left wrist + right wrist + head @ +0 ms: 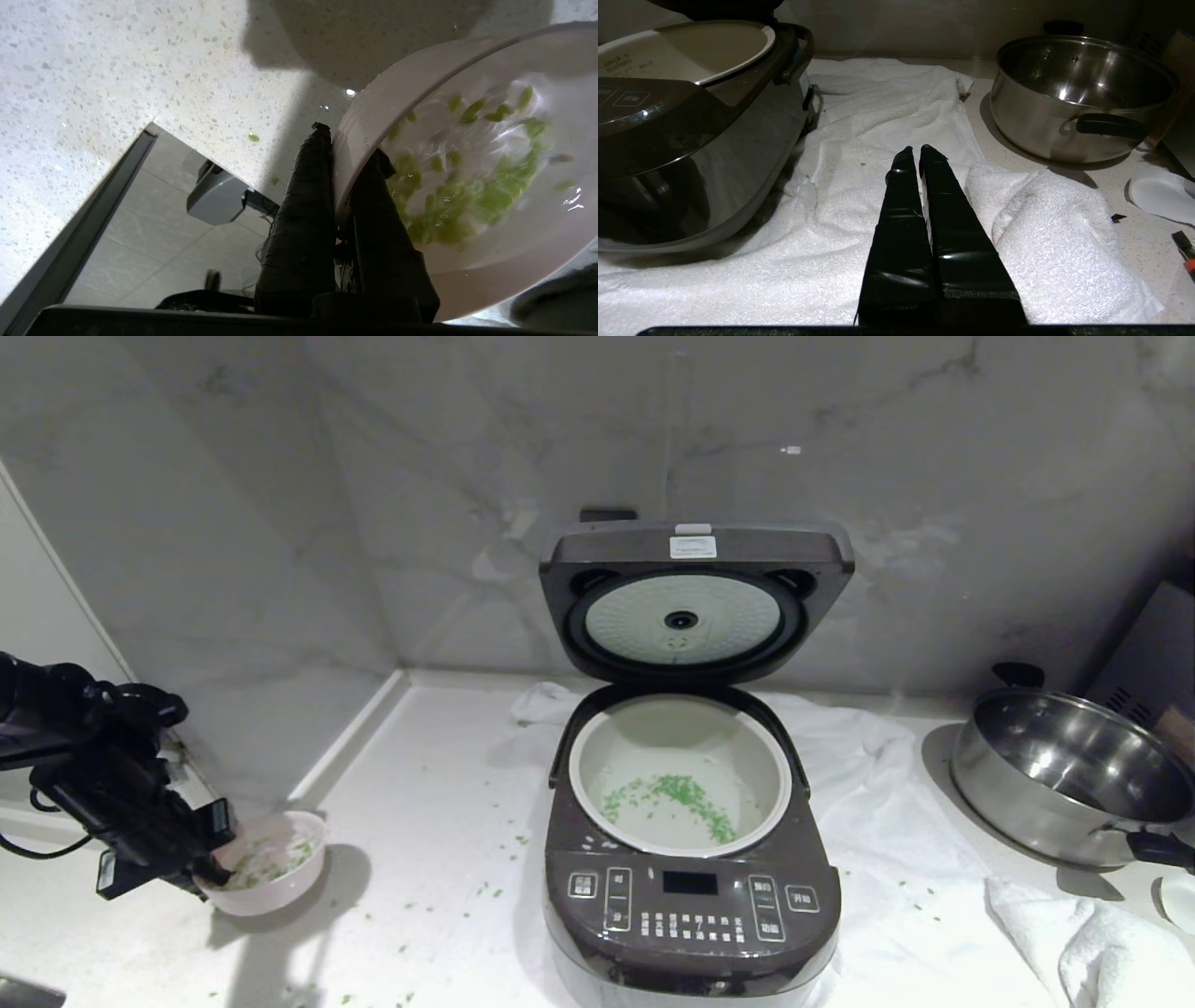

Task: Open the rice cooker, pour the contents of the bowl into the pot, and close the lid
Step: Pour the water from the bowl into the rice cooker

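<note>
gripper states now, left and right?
Left gripper: shut on the bowl rim, beside the rice cooker.
Right gripper: shut, empty, over the white towel.

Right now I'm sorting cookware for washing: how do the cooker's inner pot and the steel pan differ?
The pot is whitish-grey and matte; the steel pan is shiny metal. The pot sits inside the rice cooker on the white towel; the pan stands alone on the counter at its right. The pot holds scattered green bits; the pan looks empty and has black handles. Both are round and uncovered.
</note>
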You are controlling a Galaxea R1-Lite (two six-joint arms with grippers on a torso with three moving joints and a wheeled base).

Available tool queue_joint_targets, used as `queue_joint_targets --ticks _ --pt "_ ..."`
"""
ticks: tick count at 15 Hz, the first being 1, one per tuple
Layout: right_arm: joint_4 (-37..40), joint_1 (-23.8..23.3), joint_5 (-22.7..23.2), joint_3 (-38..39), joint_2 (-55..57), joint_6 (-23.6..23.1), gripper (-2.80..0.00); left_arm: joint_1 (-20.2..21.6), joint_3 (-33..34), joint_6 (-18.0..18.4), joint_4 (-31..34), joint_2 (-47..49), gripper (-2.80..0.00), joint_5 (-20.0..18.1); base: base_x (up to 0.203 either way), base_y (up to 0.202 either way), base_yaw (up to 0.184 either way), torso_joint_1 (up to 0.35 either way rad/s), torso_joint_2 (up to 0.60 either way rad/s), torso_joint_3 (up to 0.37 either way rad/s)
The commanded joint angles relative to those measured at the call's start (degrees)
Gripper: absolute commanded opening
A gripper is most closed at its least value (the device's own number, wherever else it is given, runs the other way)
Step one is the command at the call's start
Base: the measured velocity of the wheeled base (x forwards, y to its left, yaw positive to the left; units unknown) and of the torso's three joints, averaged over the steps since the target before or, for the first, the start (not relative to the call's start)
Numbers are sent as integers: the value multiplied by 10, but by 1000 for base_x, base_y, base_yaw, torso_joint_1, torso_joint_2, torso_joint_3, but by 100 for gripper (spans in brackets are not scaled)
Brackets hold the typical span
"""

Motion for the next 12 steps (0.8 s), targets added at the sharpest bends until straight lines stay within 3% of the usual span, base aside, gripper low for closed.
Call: queue_joint_targets --ticks 1,7,12 --pt "0 0 0 1 0 -1 -280 -27 -47 -6 18 -3 -280 -11 0 0 0 0 0 0" --pt "0 0 0 1 0 0 -280 -86 -100 -35 63 -6 -280 -22 0 0 0 0 0 0" --pt "0 0 0 1 0 0 -280 -90 -46 -40 61 -13 -280 -23 0 0 0 6 2 -3"
